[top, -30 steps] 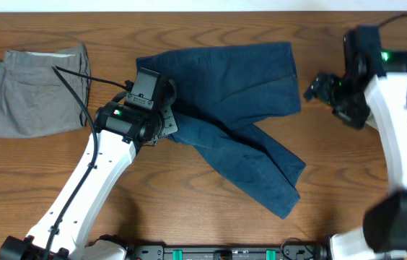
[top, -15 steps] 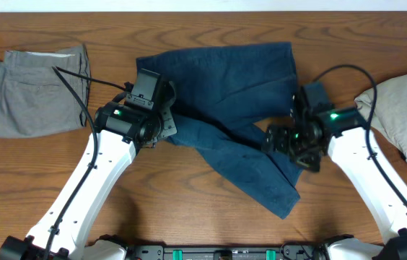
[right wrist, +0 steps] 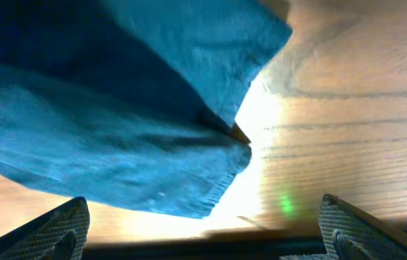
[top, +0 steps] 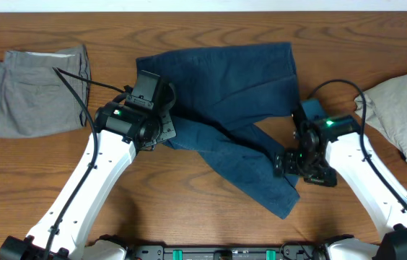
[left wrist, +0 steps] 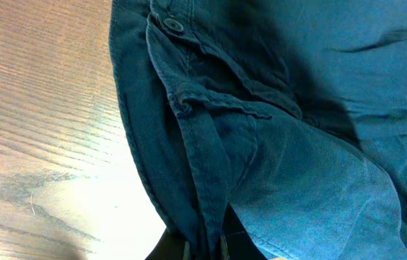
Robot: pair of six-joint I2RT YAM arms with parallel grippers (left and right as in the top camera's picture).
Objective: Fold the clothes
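My left fingers (top: 162, 128) are closed on the clothes (top: 225, 79), pinching a fold of the waistband edge. In the left wrist view that seam (left wrist: 203, 180) runs down past a button (left wrist: 172, 25) and disappears between my dark fingertips at the bottom of the frame. The navy garment lies in the middle of the wooden tabletop (top: 189, 217). One wide leg is spread flat toward the far edge, and the other crosses diagonally toward the near right, ending in a loose hem.

My right fingers (top: 289, 160) are wide open and hold nothing. They sit low over the right edge of that diagonal leg. From the right wrist camera I see one ribbed finger (right wrist: 63, 225) at each lower corner, with a rumpled hem corner (right wrist: 221, 155) lying between them on the wood (whether either finger touches the cloth, I cannot tell).

A folded grey garment (top: 34, 90) lies at the far left. A pale beige garment (top: 405, 115) lies at the right edge, apart from the navy cloth.
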